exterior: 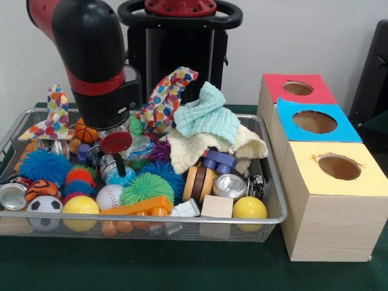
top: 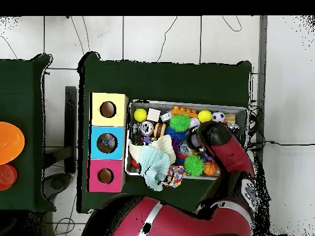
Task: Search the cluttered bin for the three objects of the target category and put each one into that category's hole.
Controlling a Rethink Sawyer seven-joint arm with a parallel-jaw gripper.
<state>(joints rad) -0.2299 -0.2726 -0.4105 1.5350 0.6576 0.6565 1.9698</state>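
Observation:
The wire mesh bin [exterior: 145,219] is full of toys; it also shows in the overhead view [top: 184,102]. One silver can [exterior: 230,185] lies at the front right among the toys, and shows in the overhead view [top: 146,128]. A second can [exterior: 11,196] lies at the bin's far left edge. A shiny can-like thing [exterior: 109,165] sits right beside my gripper [exterior: 119,161], which reaches down into the left middle of the bin. In the overhead view the arm [top: 215,138] covers the gripper.
Three wooden boxes with round holes stand beside the bin: red top [exterior: 276,85], blue top [exterior: 291,110], yellow top [exterior: 303,159]. Cloths [exterior: 206,118], spiky balls [exterior: 145,187], yellow balls [exterior: 249,208] and a wooden cube [exterior: 216,207] crowd the bin.

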